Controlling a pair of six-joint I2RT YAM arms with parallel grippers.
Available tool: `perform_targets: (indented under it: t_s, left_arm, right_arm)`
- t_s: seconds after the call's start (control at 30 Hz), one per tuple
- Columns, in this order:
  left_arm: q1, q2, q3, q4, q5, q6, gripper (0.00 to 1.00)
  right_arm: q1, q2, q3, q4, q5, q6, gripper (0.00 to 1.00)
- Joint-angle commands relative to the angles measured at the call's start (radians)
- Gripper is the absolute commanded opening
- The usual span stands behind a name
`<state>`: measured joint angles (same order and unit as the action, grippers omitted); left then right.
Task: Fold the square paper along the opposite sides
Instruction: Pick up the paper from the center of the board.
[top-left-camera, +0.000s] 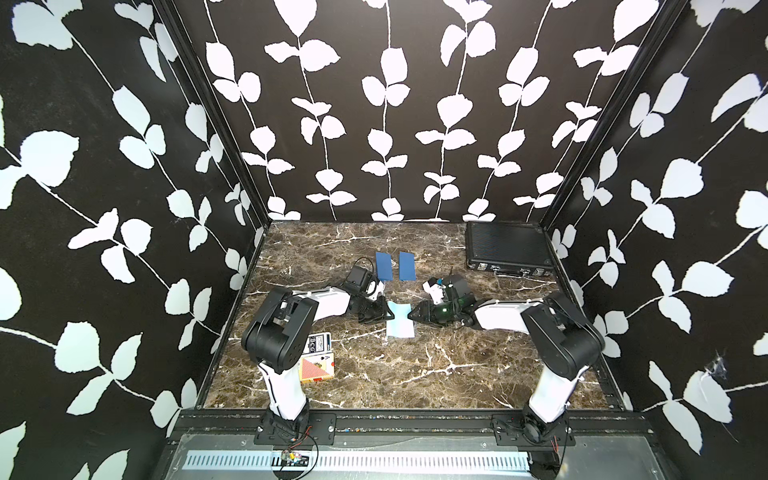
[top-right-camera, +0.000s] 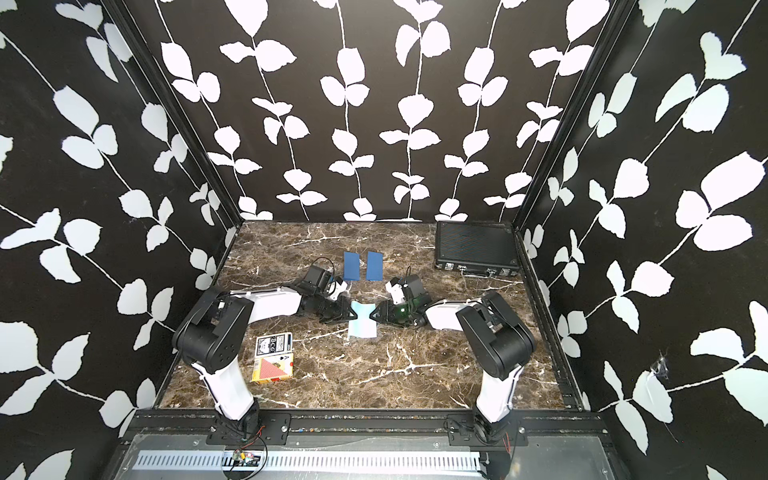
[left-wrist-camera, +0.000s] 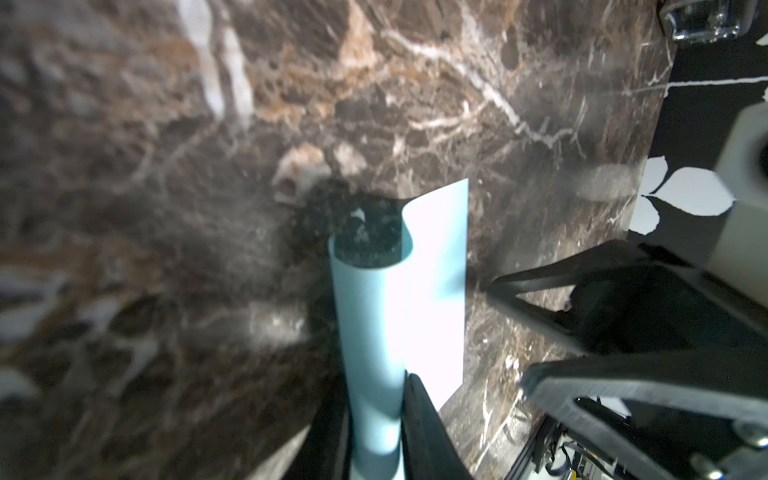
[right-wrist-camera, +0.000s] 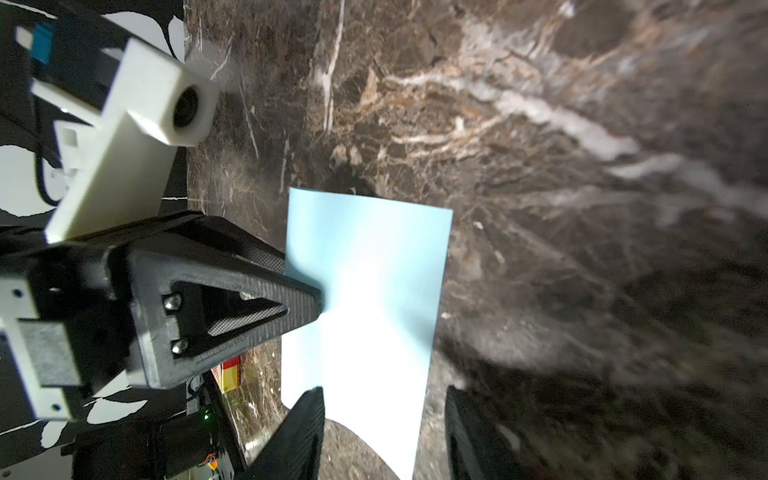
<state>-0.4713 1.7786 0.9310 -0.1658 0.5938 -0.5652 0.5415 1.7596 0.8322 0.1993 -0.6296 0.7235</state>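
Left gripper (top-left-camera: 385, 317) is pinching the curled left edge of the pale blue paper (top-left-camera: 401, 328) as the right gripper (top-left-camera: 411, 314), jaws spread, is straddling the opposite edge, just in front of two dark blue strips (top-left-camera: 384, 266), with bare marble table (top-left-camera: 415, 374) lying farther forward.

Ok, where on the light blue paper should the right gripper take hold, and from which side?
Its right-hand edge, at mid-length, coming in flat from the robot's right. The light blue paper bows up there, and that raised edge sits between the open fingers of the right gripper. The left gripper pinches the opposite edge, so this grip likely suits the fold.
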Motion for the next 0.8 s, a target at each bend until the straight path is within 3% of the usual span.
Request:
perform_targets:
  t_s: [0.0,0.23,0.37,0.47,0.63,0.77]
  left_arm:
    - [0.010,-0.117,-0.007,0.001,0.069,0.008,0.21]
    - [0.028,-0.224,-0.044,0.252,0.244,-0.124,0.21]
    - [0.034,-0.244,-0.062,0.418,0.317,-0.228,0.21]
    - [0.034,-0.252,-0.054,0.435,0.323,-0.242,0.22]
    - [0.035,-0.258,-0.058,0.469,0.330,-0.267,0.23]
    - [0.035,-0.267,-0.068,0.476,0.327,-0.268,0.21]
  right_arm:
    - [-0.054,-0.111,0.014,-0.009,-0.037,-0.034,0.50]
    - [-0.143,-0.190,-0.080,0.342,-0.259,0.199,0.56]
    - [-0.154,-0.168,-0.103,0.543,-0.315,0.334,0.60]
    - [-0.155,-0.133,-0.108,0.648,-0.334,0.407,0.61]
    - [-0.154,-0.092,-0.102,0.737,-0.350,0.471,0.59]
    - [-0.169,-0.093,-0.107,0.677,-0.350,0.424,0.58]
